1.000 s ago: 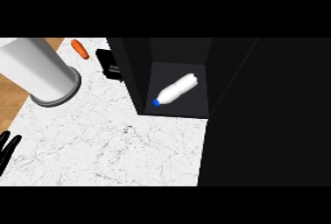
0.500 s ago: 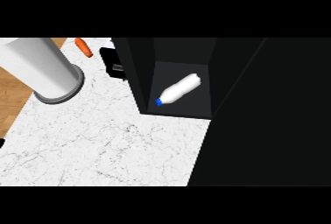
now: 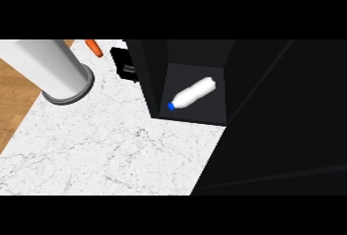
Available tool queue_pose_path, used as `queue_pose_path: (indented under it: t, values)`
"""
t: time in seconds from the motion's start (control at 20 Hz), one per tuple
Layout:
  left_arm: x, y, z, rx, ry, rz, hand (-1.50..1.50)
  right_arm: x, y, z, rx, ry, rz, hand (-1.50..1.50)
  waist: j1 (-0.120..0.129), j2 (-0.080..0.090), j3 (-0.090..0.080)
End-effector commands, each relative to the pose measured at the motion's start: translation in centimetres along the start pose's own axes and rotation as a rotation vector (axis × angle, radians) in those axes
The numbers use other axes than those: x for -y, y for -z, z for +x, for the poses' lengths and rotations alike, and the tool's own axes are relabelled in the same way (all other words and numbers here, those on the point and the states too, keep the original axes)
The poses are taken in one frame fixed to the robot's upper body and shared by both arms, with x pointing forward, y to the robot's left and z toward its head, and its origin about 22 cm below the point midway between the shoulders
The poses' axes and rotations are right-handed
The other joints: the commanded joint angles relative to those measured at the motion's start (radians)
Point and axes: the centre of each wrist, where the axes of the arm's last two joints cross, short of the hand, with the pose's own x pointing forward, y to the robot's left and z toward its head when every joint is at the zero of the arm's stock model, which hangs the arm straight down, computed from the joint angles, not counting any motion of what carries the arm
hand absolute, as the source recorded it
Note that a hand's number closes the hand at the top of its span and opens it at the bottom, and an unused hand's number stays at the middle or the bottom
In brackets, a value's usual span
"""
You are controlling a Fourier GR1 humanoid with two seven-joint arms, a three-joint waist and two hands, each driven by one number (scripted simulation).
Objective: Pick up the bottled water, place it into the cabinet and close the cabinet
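Observation:
The white water bottle (image 3: 193, 93) with a blue cap lies on its side on the grey floor of the black cabinet (image 3: 196, 112), cap pointing toward the lower left. The cabinet's dark side wall (image 3: 154, 73) stands to the bottle's left. A large black surface (image 3: 284, 124), likely the cabinet door, fills the right side of the head view and borders the opening. Neither hand shows anywhere in the view.
A tall white cylinder on a grey base (image 3: 58, 73) stands at the upper left on the white marble counter (image 3: 108, 151). An orange object (image 3: 94, 47) lies at the top, and a small black item (image 3: 126, 65) sits by the cabinet. Wooden floor (image 3: 15, 96) shows beyond the counter's left edge.
The left hand seen at the lower left edge a second ago has gone out of view. The scene has shifted slightly rightward in the view; the bottle stays in the cabinet.

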Motion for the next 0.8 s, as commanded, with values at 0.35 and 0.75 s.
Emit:
queue_pose_path:
  t: [0.35, 0.75]
  values:
    - [-1.8, -0.1, 1.4, 0.019, -0.023, -0.037, -1.5, -2.5, 10.4, 1.5, -0.115, 0.075, 0.181, 1.5, 0.036, 0.025, 0.009]
    - [-4.4, -3.7, 2.9, 0.03, -0.017, 0.016, -1.5, -0.4, 17.5, 5.7, -0.144, 0.103, 0.3, 1.5, 0.0, 0.024, 0.019]
